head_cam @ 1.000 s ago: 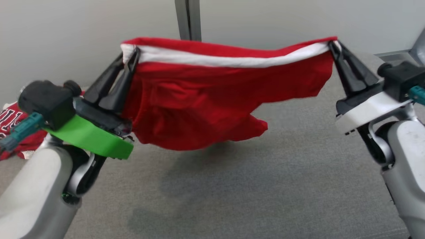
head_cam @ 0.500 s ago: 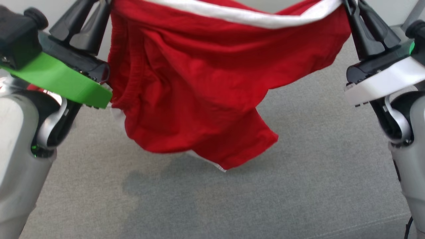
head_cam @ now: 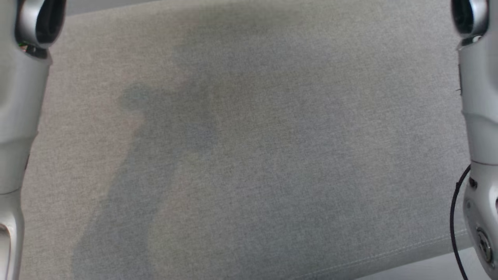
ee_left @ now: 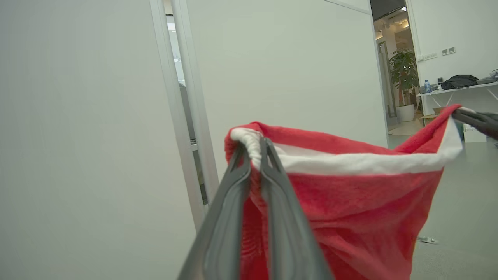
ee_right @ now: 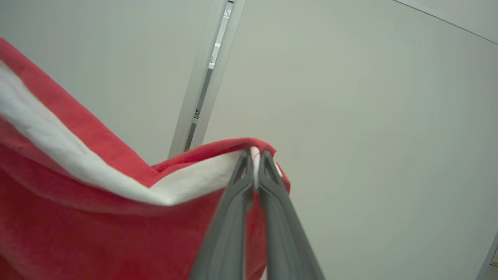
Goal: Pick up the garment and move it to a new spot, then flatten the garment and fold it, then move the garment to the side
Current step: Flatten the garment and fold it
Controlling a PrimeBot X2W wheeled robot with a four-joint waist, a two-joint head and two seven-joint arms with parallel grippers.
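Note:
The garment [ee_left: 350, 202] is red with a white band along its top edge, and it hangs in the air stretched between my two grippers. In the left wrist view my left gripper [ee_left: 253, 146] is shut on one end of the white band. At that view's right edge, the right gripper's fingers [ee_left: 476, 120] pinch the far corner. In the right wrist view my right gripper [ee_right: 255, 155] is shut on that corner, with the garment [ee_right: 97, 217] sagging away to the left. The head view holds my two pale forearms, left [head_cam: 19, 97] and right [head_cam: 478, 116].
A grey fabric surface [head_cam: 249, 155] lies below me, with a broad shadow on it. A pale wall with a metal post [ee_left: 183, 116] stands behind the garment. Far right is a doorway with a potted plant [ee_left: 404, 74] and a table [ee_left: 455, 89].
The head picture has shifted down over the grey surface, so the camera moved. The garment and both grippers have passed out of its top. Both grips have stayed shut.

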